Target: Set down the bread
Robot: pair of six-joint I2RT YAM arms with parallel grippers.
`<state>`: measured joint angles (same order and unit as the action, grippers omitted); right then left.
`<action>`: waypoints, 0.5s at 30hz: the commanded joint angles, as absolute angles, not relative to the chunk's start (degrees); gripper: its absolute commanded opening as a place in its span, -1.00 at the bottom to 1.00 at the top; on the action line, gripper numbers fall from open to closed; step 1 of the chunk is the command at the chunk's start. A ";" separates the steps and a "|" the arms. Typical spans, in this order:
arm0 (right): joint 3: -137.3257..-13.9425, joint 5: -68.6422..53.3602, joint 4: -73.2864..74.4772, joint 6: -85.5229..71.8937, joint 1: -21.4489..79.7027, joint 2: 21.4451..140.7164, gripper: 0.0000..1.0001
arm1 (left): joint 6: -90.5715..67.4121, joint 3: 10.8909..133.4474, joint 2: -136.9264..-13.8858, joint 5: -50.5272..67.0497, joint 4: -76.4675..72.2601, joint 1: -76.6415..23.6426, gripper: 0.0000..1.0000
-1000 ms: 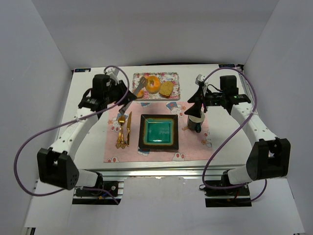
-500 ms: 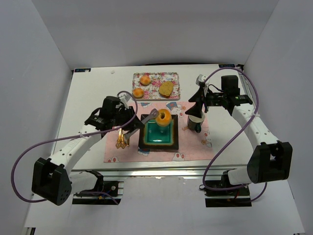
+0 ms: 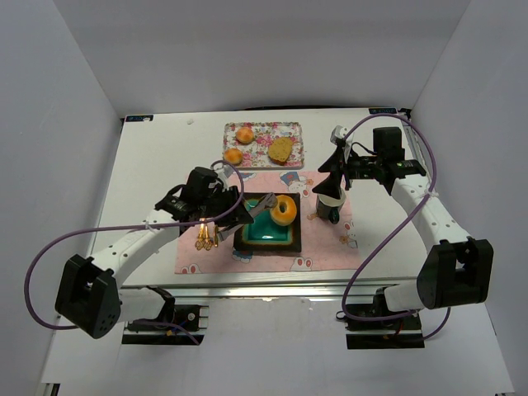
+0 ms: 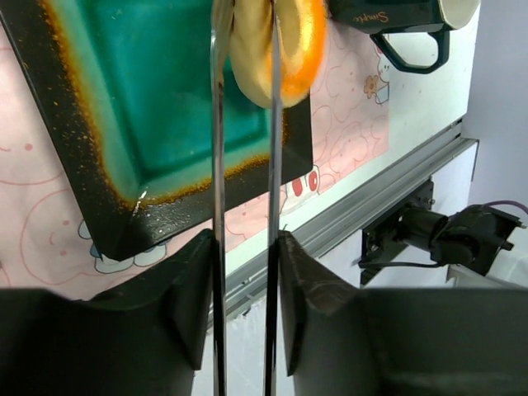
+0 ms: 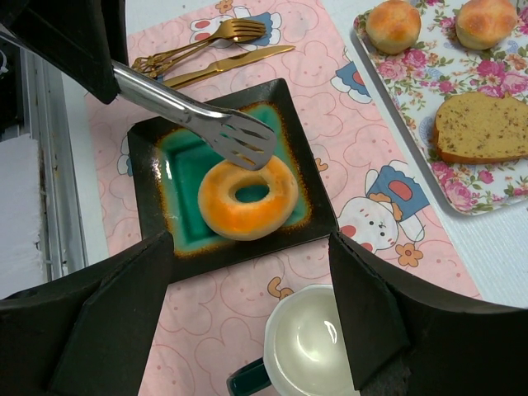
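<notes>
A tabletop set for a meal. The left gripper (image 4: 245, 241) is clamped narrow around the handles of a pair of metal tongs (image 5: 206, 124). The blades reach over a square teal plate (image 5: 181, 173) at the centre of a pink placemat (image 5: 346, 124).

The ring-shaped bread (image 5: 227, 221) is tilted over the right half of the plate, its edge over the dark rim. One blade rests across the ring's left edge; whether the tongs pinch it cannot be told.

The tan slice of bread (image 5: 483, 128) sits on a floral tray (image 5: 421, 74) at the far side, beside two small round rolls (image 5: 394, 25).

The right gripper (image 3: 330, 188) hangs with fingers spread wide above a mug (image 5: 318, 346), right of the plate.

The step looks like setting down the ring. Next, the tongs likely need to spread, lift off without dragging the ring, then reach far for the slice.
</notes>
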<state>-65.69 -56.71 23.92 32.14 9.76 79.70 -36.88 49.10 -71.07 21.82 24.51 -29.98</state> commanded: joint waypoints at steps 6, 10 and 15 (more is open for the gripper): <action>-66.62 -57.74 23.91 32.52 9.41 78.40 0.61 | -35.51 51.85 -71.54 20.57 24.69 -30.59 0.00; -66.71 -57.92 23.73 32.43 9.41 78.57 0.61 | -33.40 54.75 -71.98 18.99 28.99 -30.50 0.00; -66.71 -58.36 23.64 32.52 9.40 78.57 0.61 | -29.98 61.85 -73.12 13.98 34.71 -30.50 0.00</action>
